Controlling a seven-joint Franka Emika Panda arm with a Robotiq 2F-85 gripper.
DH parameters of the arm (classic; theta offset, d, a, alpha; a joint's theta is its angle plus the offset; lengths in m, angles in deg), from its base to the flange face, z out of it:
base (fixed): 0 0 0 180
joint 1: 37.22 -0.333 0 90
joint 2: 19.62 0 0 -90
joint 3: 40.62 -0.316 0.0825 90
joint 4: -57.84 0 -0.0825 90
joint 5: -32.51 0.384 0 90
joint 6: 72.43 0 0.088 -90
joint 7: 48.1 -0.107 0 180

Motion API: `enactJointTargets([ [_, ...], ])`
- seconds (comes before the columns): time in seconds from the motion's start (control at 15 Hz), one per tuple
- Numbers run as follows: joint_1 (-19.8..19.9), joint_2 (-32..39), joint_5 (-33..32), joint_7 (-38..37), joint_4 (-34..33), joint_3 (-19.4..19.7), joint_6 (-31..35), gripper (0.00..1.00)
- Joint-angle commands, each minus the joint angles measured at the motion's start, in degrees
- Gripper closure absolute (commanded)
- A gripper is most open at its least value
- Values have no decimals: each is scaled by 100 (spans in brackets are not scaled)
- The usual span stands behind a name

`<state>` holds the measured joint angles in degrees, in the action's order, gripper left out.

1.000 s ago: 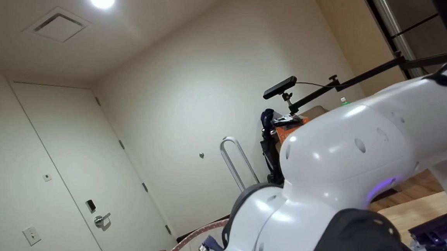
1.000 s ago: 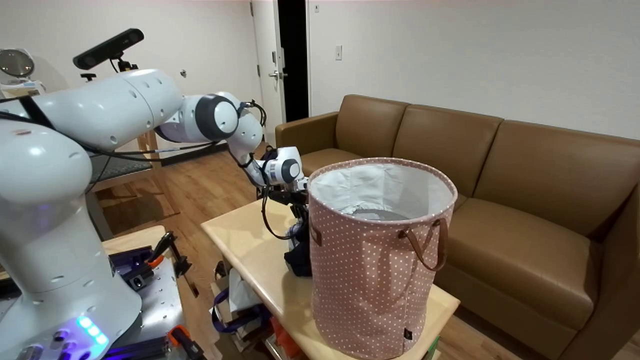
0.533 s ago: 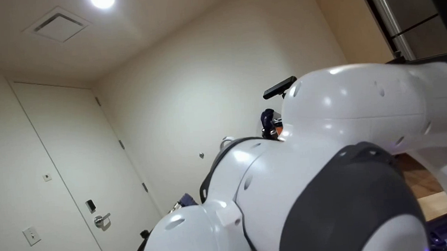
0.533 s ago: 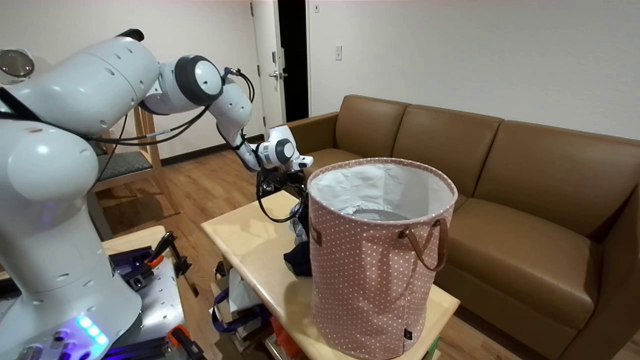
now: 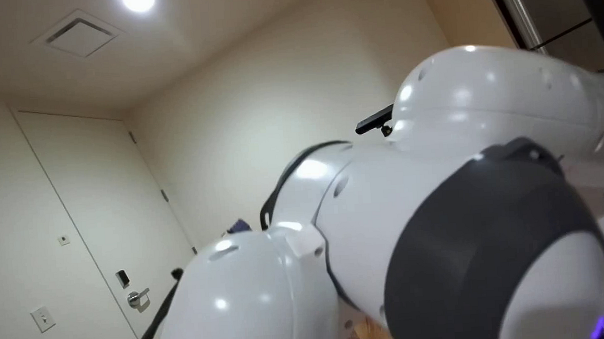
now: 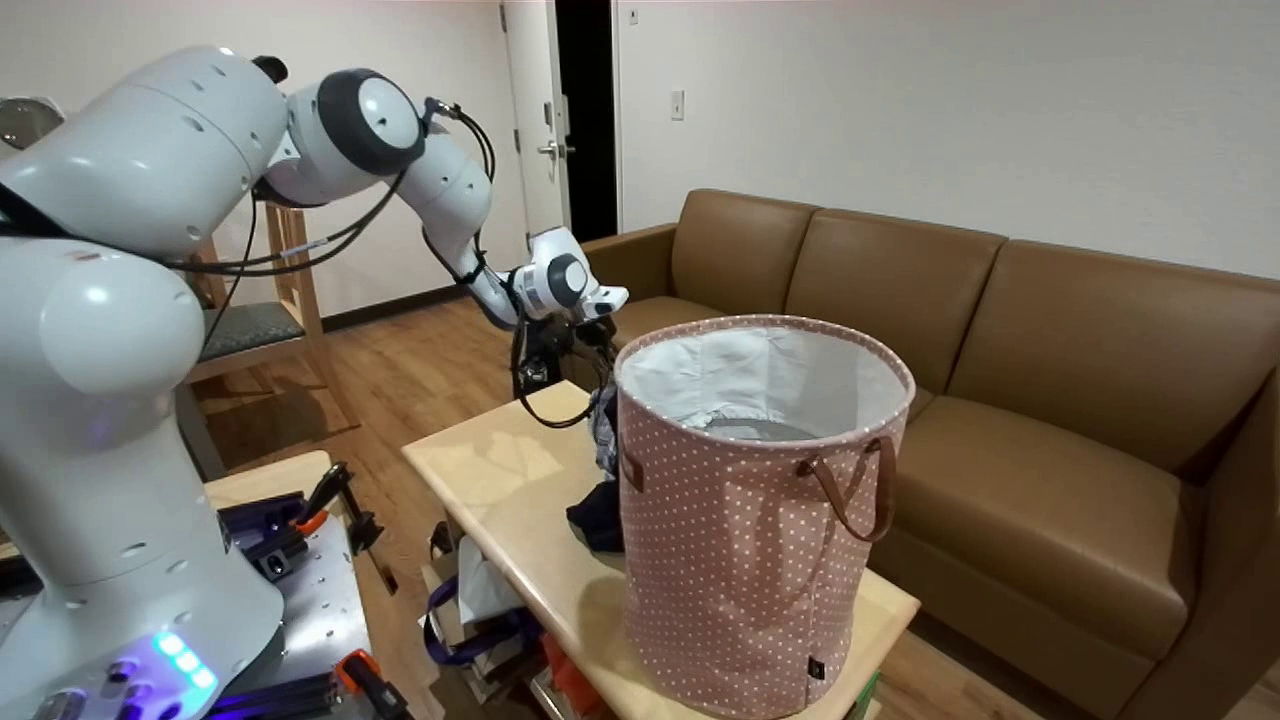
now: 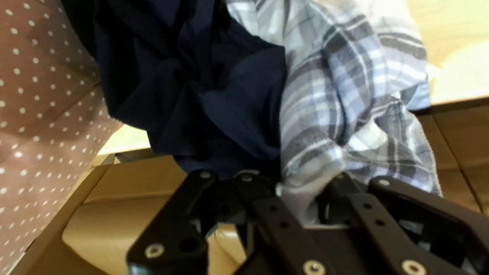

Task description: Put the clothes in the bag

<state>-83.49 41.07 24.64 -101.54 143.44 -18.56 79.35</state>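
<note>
My gripper [image 7: 298, 188] pinches a bunched fold of plaid cloth [image 7: 324, 91], with the two fingers [image 7: 275, 214] pressing in from either side. The rest of that cloth spreads loosely beyond my grip in white, grey and pale blue checks. Right alongside, touching it, is a dark blue cloth [image 7: 229, 99]; I cannot tell whether any of it is caught in my grip as well.

Both are outside the bag [image 6: 740, 580], and in the wrist view the dark blue cloth comes between the bag's pink dotted side and the plaid. In an exterior view, the bag stands upright on a wooden table [image 6: 490, 470], its mouth facing up, and hides my fingertips and part of the clothes. A grey patch [image 6: 760, 431] shows inside the white lining [image 6: 745, 375]; I cannot make out what it is. The dark blue cloth sits low beside the bag, while the plaid cloth hangs higher, just below my wrist. My arm [image 6: 150, 150] shows in both exterior views. Behind the bag is a brown couch [image 6: 1080, 360].
</note>
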Motion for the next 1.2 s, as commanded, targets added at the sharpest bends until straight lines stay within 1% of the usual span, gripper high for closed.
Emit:
enactJointTargets([
  [0.0, -812, -1069, -320, -1315, 1341, 705, 575, 93],
  [0.07, -1117, -1226, -447, -1695, 1588, 1014, 776, 93],
  [0.13, -1500, -1357, -618, -2119, 1860, 1404, 914, 93],
  [0.2, -1847, -1480, -834, -2357, 2133, 1746, 1002, 93],
  [0.27, -1168, -1018, -597, -1843, 1270, 1135, 666, 93],
  [0.33, -1356, -1129, -646, -1958, 1432, 1282, 673, 88],
  [0.53, -1241, -1061, -648, -1959, 1356, 1131, 654, 88],
  [0.6, -1212, -1024, -645, -1958, 1340, 1119, 656, 93],
  [0.67, -1432, -996, -774, -2111, 1330, 1387, 468, 93],
  [0.73, -1478, -1096, -828, -2083, 1412, 1442, 472, 93],
  [0.8, -1713, -1346, -966, -2193, 1648, 1743, 424, 93],
  [0.87, -1860, -1466, -1057, -2265, 1748, 1945, 356, 93],
  [0.93, -2084, -1690, -1173, -2367, 1935, 2272, 294, 93],
  [1.0, -2220, -1820, -1282, -2355, 2006, 2479, 217, 94],
  [1.13, -2399, -2301, -1637, -1937, 2221, 2742, 7, 94],
])
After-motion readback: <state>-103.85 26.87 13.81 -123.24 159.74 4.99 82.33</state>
